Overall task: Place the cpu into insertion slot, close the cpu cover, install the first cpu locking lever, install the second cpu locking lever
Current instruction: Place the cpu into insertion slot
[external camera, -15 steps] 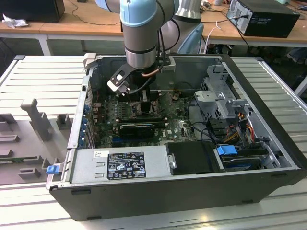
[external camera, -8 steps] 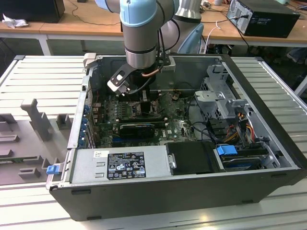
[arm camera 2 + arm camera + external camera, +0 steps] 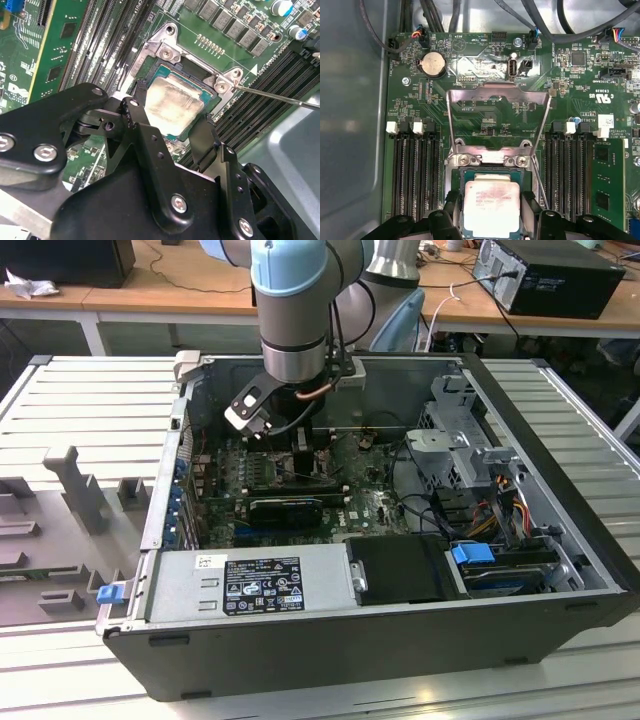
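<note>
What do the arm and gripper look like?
Arm: silver-grey tube with pale blue joint caps, plus a white block and a copper-coloured cable loop at the wrist. Gripper: matte black linked plates with silver screw heads.

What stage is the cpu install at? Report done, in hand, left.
Done: the cpu looks seated in the socket. In hand: the gripper straddles it. Left: the cpu cover is swung open and a wire locking lever stands unlatched beside the socket, so cover and levers are not yet done.
</note>
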